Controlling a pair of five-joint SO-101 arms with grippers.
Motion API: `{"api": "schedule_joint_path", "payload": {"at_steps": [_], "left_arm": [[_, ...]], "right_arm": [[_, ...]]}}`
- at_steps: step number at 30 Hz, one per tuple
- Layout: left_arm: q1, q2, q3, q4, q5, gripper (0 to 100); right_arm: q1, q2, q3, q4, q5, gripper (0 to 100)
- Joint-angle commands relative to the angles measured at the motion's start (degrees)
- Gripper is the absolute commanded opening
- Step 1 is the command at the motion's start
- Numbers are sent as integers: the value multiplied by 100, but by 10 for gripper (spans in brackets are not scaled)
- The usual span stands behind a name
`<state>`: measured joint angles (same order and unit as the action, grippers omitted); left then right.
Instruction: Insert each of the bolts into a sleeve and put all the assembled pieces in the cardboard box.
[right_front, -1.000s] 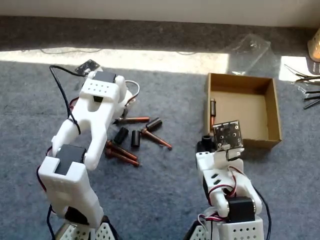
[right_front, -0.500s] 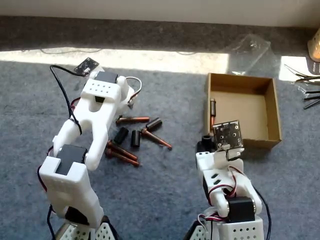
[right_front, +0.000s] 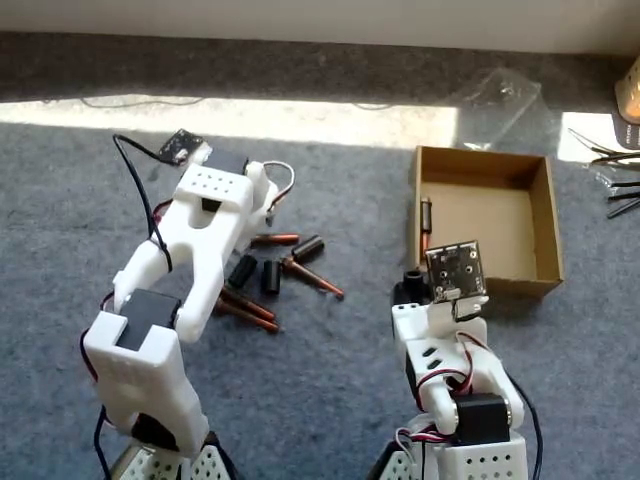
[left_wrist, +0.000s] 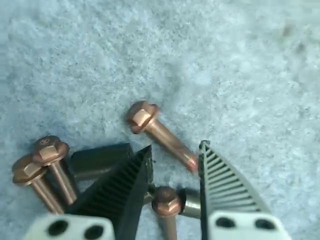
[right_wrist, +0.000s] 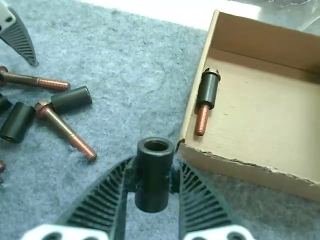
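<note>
Several copper bolts and black sleeves lie loose on the grey carpet, among them a bolt (right_front: 272, 240) and a sleeve (right_front: 308, 248). My left gripper (left_wrist: 175, 156) hangs open just above the pile, the threaded end of one bolt (left_wrist: 160, 131) between its fingertips. A sleeve (left_wrist: 100, 159) and two more bolts (left_wrist: 50, 160) lie beside it. My right gripper (right_wrist: 154, 167) is shut on an upright black sleeve (right_wrist: 152, 172), just off the near left corner of the cardboard box (right_front: 540, 225). One assembled piece (right_wrist: 206, 97) lies inside the box along its left wall.
A clear plastic bag (right_front: 500, 95) lies behind the box, and dark cables (right_front: 615, 190) run along the right edge. Bare carpet separates the pile from the box wall (right_wrist: 240, 165). The left arm's finger (right_wrist: 17, 32) shows near a bolt (right_wrist: 35, 80).
The left arm's wrist has shifted a little to the right and nearer, over the pile of bolts. The right arm and its sleeve have not moved.
</note>
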<state>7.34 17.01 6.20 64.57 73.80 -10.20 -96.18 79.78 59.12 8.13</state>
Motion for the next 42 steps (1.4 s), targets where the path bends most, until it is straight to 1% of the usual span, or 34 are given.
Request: {"api": "schedule_joint_path", "payload": {"at_steps": [1,8,10,14,16,23,29,32,39,42], "left_arm": [[75,-75,189,-79,791,151],[40,-66,224,-97,818,151],[-48,-66,268,-325,818,151],[-180,57,593,-1064,826,151],[-189,207,567,-1213,826,150],[-382,532,84,-1081,765,150],[-435,558,-470,-501,-185,150],[-453,558,-541,-387,-545,150],[-453,576,-523,-378,-589,150],[-453,796,-585,-387,-589,150]], "right_arm": [[40,-57,-31,-127,0,5],[40,-57,-31,-127,0,5],[40,-57,-31,-127,0,5],[40,-57,-31,-127,0,5],[40,-57,-31,-127,0,5],[31,-57,-31,-48,0,5],[31,-57,-31,-48,0,5],[31,-57,-31,-48,0,5],[31,-57,-31,-48,0,5],[31,-57,-22,-48,0,5]]}}
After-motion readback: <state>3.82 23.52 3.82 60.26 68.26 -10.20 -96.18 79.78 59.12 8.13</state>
